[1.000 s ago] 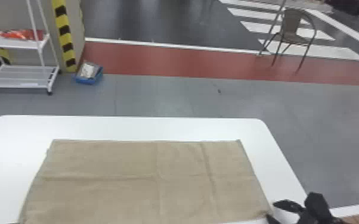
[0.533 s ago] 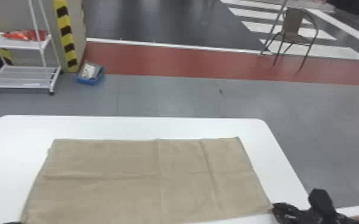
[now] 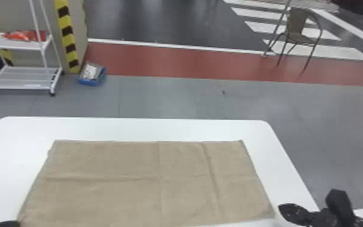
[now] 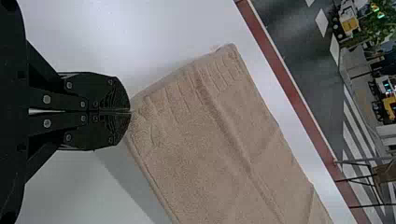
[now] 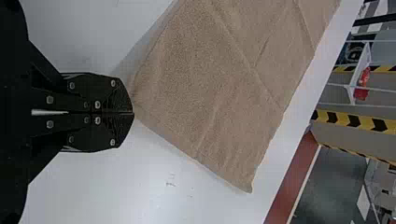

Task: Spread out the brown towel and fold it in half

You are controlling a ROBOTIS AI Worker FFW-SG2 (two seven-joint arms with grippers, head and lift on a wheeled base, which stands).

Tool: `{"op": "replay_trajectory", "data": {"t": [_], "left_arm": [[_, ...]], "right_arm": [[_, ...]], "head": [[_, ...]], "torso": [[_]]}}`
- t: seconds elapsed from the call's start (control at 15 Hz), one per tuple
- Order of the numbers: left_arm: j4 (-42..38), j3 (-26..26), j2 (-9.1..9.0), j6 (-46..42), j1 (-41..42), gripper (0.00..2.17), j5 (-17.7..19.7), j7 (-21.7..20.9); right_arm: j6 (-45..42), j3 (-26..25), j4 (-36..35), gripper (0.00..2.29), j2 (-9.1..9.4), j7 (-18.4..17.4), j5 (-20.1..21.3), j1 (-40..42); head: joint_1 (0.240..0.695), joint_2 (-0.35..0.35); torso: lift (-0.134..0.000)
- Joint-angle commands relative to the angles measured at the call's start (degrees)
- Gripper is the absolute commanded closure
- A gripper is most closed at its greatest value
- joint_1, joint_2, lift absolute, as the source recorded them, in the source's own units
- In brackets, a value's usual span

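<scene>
Where the left pincer (image 3: 8, 224) is clenched, its fingertips grasp the near left corner of the brown towel (image 3: 129, 178), and the right pincer (image 3: 285, 210), clenched too, is empty, just off the near right corner. From those two corners the towel lies spread over the white bench (image 3: 135, 128), creases running both along and across it. Its far edge lies just inside the bench's far edge and roughly parallel to it; bare strips show toward the bench's left and right edges and its rounded far corners. Beyond the far left corner stand a blue bin (image 3: 92, 79) and a white shelf rack (image 3: 24, 78) holding something red (image 3: 24, 35); well past the far right corner is a chair (image 3: 298, 33).
</scene>
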Motion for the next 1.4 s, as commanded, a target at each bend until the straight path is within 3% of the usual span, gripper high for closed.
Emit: {"op": "replay_trajectory", "data": {"t": [0.0,0.2,0.33,0.4,0.47,0.53,0.73,1.0,1.13,1.27,1.33], "left_arm": [[-2.1,1.4,0.00,1.3,1.1,1.44,0.0,-0.1],[-5.2,3.4,0.00,3.6,2.6,1.44,0.1,-0.1],[-5.7,4.4,0.00,4.1,2.9,1.44,0.2,-0.2],[-5.0,4.2,-0.09,4.3,2.6,1.44,0.0,-0.3],[-4.3,3.8,-0.26,4.3,2.1,1.44,-0.1,-0.3],[-3.7,3.6,-0.35,4.5,1.7,1.44,-0.2,-0.4],[-2.6,2.3,-0.35,5.2,0.2,1.44,-0.7,-0.5],[-2.1,1.7,-0.62,5.9,-0.3,1.44,-1.1,-0.5],[-2.1,1.6,-0.62,6.3,-0.3,1.44,-1.2,-0.5],[-2.0,1.6,-0.62,6.1,-0.3,1.44,-1.2,-0.5],[-2.0,1.7,-0.62,6.1,-0.3,1.44,-1.2,-0.5]], "right_arm": [[1.2,-1.2,-3.2,1.36,0.86,0.4,-1.3,1.1],[2.4,-3.9,-7.4,1.36,2.45,2.7,-2.3,2.3],[2.6,-4.3,-7.5,1.35,2.27,2.8,-2.1,2.3],[1.7,-4.0,-6.9,1.01,2.27,2.5,-1.6,2.3],[0.1,-3.1,-6.0,0.44,2.18,1.5,-0.8,2.1],[-0.4,-1.7,-5.3,0.32,2.09,1.5,0.3,1.8],[0.3,0.7,-2.9,0.32,2.01,0.8,0.6,-0.3],[4.7,5.4,0.0,0.34,1.83,-0.1,3.9,-3.1],[11.3,7.0,-1.8,0.34,1.74,2.0,4.9,-3.1],[17.0,7.3,-3.3,0.34,1.30,6.5,4.9,-3.1],[17.1,7.3,-3.5,0.34,1.22,6.5,4.9,-3.1]], "head": [[0.695,-0.211],[0.695,-0.203],[0.695,-0.190],[0.695,-0.189],[0.695,-0.188],[0.695,-0.186],[0.695,-0.164],[0.695,-0.129],[0.695,-0.113],[0.695,-0.101],[0.695,-0.095]], "torso": [[0.000],[0.000],[0.000],[0.000],[0.000],[0.000],[0.000],[0.000],[0.000],[0.000],[0.000]]}}
